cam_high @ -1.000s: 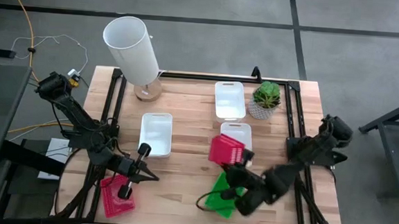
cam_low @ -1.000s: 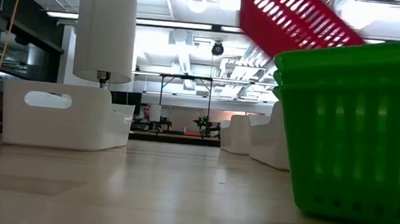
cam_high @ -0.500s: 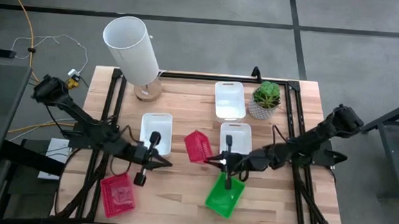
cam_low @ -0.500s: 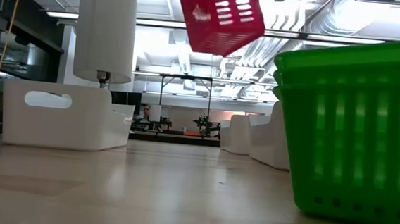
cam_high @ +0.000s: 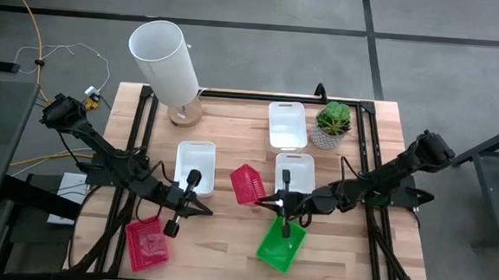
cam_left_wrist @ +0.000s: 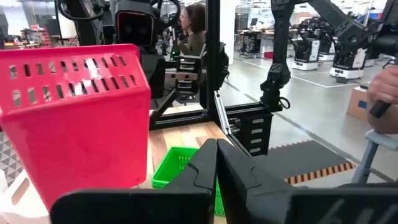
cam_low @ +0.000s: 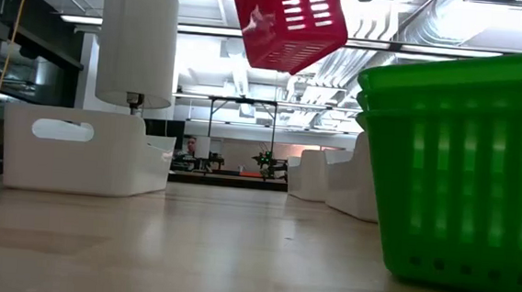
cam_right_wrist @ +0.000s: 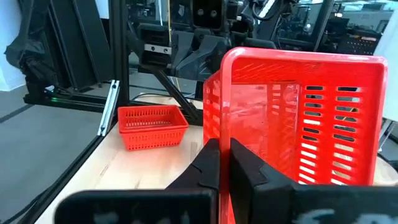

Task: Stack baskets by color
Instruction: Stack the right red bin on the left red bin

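My right gripper (cam_high: pixel 270 199) reaches in level from the table's right and is shut on a red mesh basket (cam_high: pixel 247 183), which hangs high above the middle of the table (cam_low: pixel 288 24). My left gripper (cam_high: pixel 206 210) points level toward it from the left. It is shut with nothing in it, and a gap separates it from the basket (cam_left_wrist: pixel 74 118). Another red basket (cam_high: pixel 148 242) rests on its bottom at the near left. Green baskets (cam_high: pixel 279 244), nested one in another (cam_low: pixel 462 169), sit at the near middle. Three white baskets (cam_high: pixel 195 167), (cam_high: pixel 287 125), (cam_high: pixel 295 171) stand apart on the table. My right gripper pinches the red basket by one wall at its rim (cam_right_wrist: pixel 214 134) between its two fingers. The fingers come level from the table's right. The basket is lifted clear of the table and tipped on its side, its open top turned back toward the gripper.
A tall white cylinder (cam_high: pixel 163 61) stands on a wooden base at the far left. A small potted plant (cam_high: pixel 332 121) stands at the far right. Bare wood lies between the near red basket and the green ones.
My right arm has stretched out and turned level. It carried the red basket toward the table's left and tipped it onto its side. My left gripper has swung from over the near-left red basket toward the table's middle. Both have kept still for the last half second.
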Controlling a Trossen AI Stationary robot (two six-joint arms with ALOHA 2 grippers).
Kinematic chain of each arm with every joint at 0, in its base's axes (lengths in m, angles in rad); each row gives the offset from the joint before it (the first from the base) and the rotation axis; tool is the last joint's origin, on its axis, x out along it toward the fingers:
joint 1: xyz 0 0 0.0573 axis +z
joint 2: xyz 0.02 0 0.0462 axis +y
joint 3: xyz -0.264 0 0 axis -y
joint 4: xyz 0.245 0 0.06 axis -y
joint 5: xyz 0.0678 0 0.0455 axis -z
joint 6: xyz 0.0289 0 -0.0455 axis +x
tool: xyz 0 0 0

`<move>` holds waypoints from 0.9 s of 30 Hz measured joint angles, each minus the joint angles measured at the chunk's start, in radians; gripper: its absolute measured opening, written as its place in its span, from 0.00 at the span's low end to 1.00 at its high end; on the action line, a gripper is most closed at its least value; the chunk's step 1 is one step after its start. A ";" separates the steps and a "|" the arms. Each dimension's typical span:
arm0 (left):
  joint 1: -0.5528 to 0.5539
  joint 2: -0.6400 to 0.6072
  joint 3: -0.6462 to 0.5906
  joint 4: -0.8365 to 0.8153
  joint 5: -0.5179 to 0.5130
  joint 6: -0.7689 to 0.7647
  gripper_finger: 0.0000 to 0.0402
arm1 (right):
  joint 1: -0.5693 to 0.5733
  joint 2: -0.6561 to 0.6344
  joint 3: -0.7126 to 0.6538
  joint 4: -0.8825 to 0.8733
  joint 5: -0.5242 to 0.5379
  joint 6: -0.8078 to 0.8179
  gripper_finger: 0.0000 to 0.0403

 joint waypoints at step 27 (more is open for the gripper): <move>-0.374 -0.169 0.116 -0.303 -0.722 0.062 0.00 | 0.018 0.589 0.709 -0.262 -0.241 0.218 0.00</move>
